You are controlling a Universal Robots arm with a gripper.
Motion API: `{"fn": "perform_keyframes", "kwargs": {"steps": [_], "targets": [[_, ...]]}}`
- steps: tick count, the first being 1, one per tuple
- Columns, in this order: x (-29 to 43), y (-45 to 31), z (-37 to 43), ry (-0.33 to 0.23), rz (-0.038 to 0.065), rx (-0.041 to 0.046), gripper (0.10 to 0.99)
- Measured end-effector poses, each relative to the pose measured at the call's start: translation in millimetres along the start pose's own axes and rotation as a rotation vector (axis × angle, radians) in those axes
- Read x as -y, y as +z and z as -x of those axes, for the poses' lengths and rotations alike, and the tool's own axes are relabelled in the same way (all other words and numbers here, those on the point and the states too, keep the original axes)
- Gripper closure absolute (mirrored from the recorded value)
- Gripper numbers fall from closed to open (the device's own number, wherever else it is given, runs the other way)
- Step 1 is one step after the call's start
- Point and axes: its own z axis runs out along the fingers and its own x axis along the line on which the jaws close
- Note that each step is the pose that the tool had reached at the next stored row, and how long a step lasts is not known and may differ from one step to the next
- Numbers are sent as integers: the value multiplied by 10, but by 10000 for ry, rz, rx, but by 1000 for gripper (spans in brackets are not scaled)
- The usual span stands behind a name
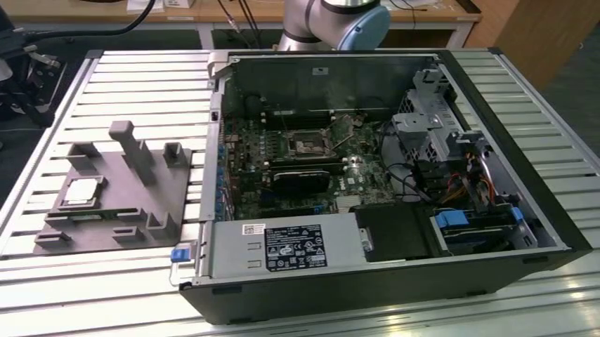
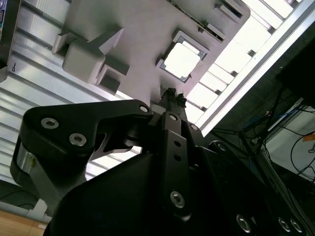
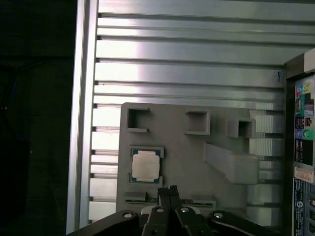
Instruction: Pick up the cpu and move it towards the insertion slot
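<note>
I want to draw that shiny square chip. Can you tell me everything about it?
The cpu is a small flat square with a shiny silver-grey metal top and a darker blue rim. It lies flat in a framed recess of the grey plastic fixture, outside the computer case. The gripper hovers close by, not touching it.

One cpu (image 3: 145, 165) is resting just ahead of the one gripper (image 3: 170, 190), in one grey fixture (image 3: 177, 123). One open computer case (image 1: 525, 175) is lying farther from the gripper, beside the grey fixture, showing one insertion slot (image 1: 308, 146) and one power supply (image 1: 281, 247)
</note>
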Motion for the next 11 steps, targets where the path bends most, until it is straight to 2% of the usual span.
{"fn": "perform_keyframes", "kwargs": {"steps": [11], "targets": [[0, 28, -98, -1, 0, -2, 980]]}}
